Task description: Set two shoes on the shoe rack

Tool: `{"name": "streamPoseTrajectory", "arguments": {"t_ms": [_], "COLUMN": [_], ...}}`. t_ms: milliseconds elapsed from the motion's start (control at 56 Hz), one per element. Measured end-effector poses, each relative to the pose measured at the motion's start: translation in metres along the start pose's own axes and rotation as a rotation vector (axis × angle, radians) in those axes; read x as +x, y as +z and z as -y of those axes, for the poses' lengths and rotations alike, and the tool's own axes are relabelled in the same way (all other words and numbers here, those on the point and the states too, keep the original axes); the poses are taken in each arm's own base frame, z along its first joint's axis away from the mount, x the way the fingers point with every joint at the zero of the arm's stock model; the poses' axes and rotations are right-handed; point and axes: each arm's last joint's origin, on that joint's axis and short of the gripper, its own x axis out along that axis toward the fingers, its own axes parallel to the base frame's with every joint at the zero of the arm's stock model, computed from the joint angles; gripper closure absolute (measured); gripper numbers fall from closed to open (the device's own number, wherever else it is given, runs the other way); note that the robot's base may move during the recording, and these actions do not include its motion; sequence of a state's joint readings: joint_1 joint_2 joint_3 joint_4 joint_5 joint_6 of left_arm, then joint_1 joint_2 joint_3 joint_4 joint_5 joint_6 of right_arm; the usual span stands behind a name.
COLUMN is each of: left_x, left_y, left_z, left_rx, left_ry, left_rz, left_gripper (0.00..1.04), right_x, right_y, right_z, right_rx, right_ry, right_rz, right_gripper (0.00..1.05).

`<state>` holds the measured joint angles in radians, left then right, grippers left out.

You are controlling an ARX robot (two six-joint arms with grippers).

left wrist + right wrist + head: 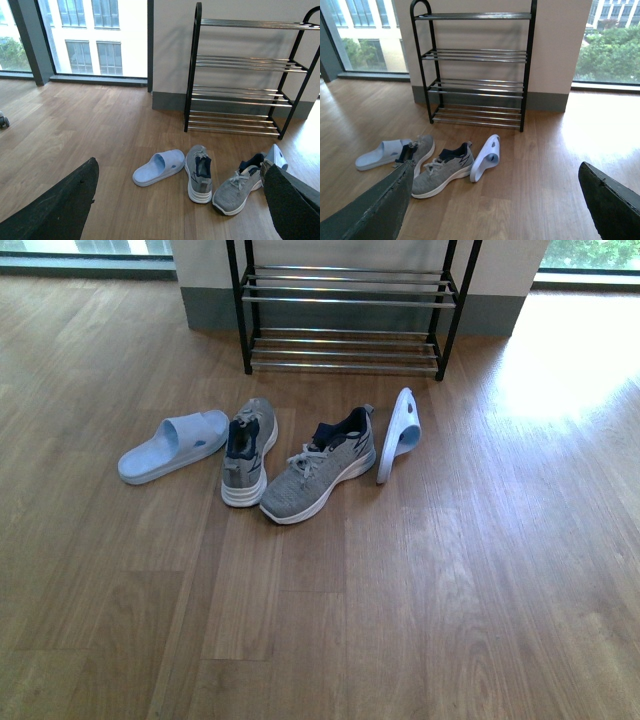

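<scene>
Two grey knit sneakers lie on the wooden floor in front of the shoe rack (345, 300): the left sneaker (248, 450) points away, the right sneaker (320, 465) lies angled. A pale blue slide (172, 445) rests flat to their left; another slide (399, 434) stands on its edge to their right. The rack's chrome tiers (475, 85) are bare. My left gripper (182, 202) points forward, open, back from the shoes, holding nothing. My right gripper (495, 200) is open too, over bare floor to the right of the sneakers (442, 170). Neither arm shows in the front view.
The rack stands against a white wall with a grey baseboard (500, 315). Floor-length windows (90, 35) flank the wall. Sun glare falls on the floor at the right (570, 370). A small wheel (3, 120) sits at the far left.
</scene>
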<state>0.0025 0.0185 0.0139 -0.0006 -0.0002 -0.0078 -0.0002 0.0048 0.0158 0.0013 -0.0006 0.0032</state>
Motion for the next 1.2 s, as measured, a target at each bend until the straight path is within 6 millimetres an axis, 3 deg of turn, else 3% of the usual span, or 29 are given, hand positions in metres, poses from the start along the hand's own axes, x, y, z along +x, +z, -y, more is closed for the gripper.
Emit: {"name": "streamPoseTrajectory", "arguments": {"t_ms": [1197], "left_x": [0.0], "left_y": [0.0], "left_z": [0.0], "left_rx": [0.0], "left_ry": [0.0], "left_rz": [0.0], "left_gripper": [0.09], "right_x": [0.0], "right_y": [0.0], "right_z": [0.0], "right_rx": [0.0], "right_ry": [0.0], "right_rz": [0.0], "right_gripper": [0.09]}}
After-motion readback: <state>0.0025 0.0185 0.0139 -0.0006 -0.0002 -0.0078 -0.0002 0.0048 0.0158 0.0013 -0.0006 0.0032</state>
